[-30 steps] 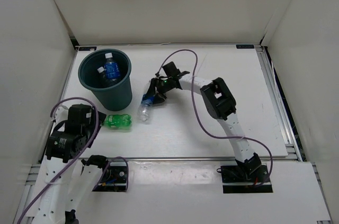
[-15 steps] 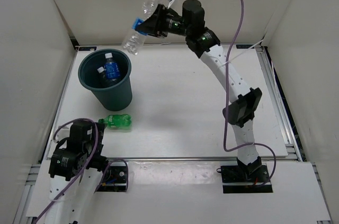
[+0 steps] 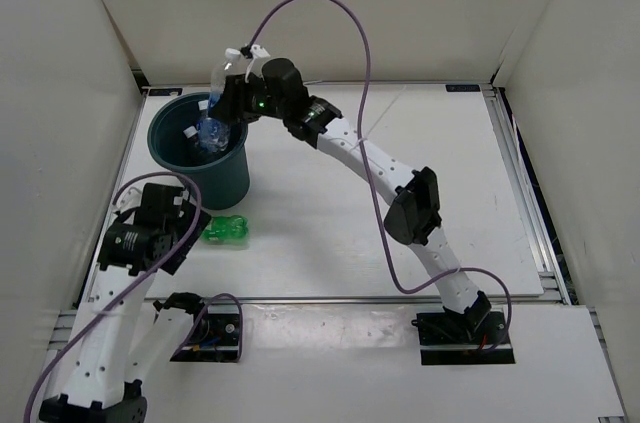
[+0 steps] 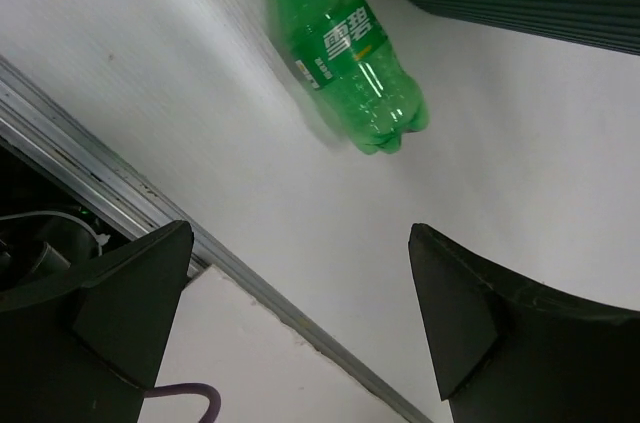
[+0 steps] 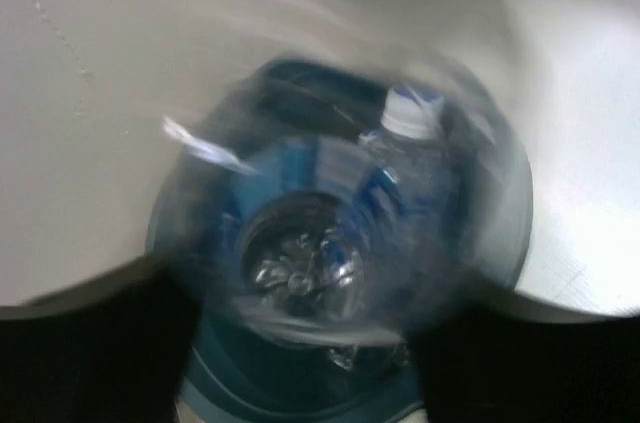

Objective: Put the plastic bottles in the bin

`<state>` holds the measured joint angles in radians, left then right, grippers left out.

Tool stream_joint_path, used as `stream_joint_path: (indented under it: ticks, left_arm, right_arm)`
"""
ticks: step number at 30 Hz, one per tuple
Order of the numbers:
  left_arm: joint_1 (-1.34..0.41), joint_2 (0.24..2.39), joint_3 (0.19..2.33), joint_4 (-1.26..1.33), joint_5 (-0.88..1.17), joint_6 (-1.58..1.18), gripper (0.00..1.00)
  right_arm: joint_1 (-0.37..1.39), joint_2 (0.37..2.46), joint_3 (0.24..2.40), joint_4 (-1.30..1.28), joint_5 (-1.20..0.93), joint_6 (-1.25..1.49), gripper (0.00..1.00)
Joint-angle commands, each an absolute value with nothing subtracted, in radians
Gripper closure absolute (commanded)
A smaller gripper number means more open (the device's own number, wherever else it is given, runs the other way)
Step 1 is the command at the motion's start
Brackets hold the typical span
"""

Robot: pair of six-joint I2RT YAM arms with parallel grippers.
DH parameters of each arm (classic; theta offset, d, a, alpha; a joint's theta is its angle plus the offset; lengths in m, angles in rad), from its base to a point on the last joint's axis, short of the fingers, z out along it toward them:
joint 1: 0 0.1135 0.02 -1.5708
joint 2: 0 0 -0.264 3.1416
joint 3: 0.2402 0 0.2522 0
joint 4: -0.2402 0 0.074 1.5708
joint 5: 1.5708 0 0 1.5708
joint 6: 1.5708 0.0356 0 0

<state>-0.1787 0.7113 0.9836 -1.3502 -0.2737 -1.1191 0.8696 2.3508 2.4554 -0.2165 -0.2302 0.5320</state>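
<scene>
Green bottle (image 4: 350,68) on white walled table (image 3: 330,233) | right hand (image 3: 230,98) seemingly clamps clear bottle (image 5: 300,263) | left hand (image 4: 300,233) gaping

One green bottle (image 3: 227,230), three clear bottles (image 3: 208,133), one teal bin (image 3: 215,178).

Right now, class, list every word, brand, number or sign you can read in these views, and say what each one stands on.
"雪碧": white characters on the label of the green bottle.
Small print beside those characters: too small to read.
Labels of the blue-label bottles at the bin: blurred, not readable.
No other text is visible.
</scene>
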Motion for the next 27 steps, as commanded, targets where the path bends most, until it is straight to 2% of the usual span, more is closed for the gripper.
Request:
stream_joint_path:
  ticks: [1, 2, 3, 10, 18, 27]
  left_arm:
    - [-0.173, 0.742, 0.992, -1.422, -0.264, -1.067, 0.0]
    - [-0.173, 0.742, 0.979, -1.422, -0.264, -1.087, 0.0]
    - [-0.173, 0.742, 0.957, -1.411, -0.264, -1.101, 0.0]
    - [-0.173, 0.686, 0.809, -1.211, -0.288, -1.288, 0.0]
    - [-0.164, 0.744, 0.62, -0.983, -0.318, -1.535, 0.0]
    - [-0.117, 0.802, 0.48, -0.709, -0.334, -1.618, 0.0]
  right_arm:
    - [0.913, 2.283, 2.494, -0.176, -0.114, 0.342, 0.18]
    - [0.922, 2.269, 2.494, -0.204, -0.083, 0.328, 0.03]
    - [0.934, 2.251, 2.482, -0.215, -0.059, 0.313, 0.0]
    - [0.934, 1.997, 2.367, -0.379, 0.138, 0.339, 0.0]
    - [0.934, 1.813, 2.333, -0.567, 0.083, 0.285, 0.0]
    - [0.934, 1.595, 2.125, -0.718, 0.087, 0.276, 0.0]
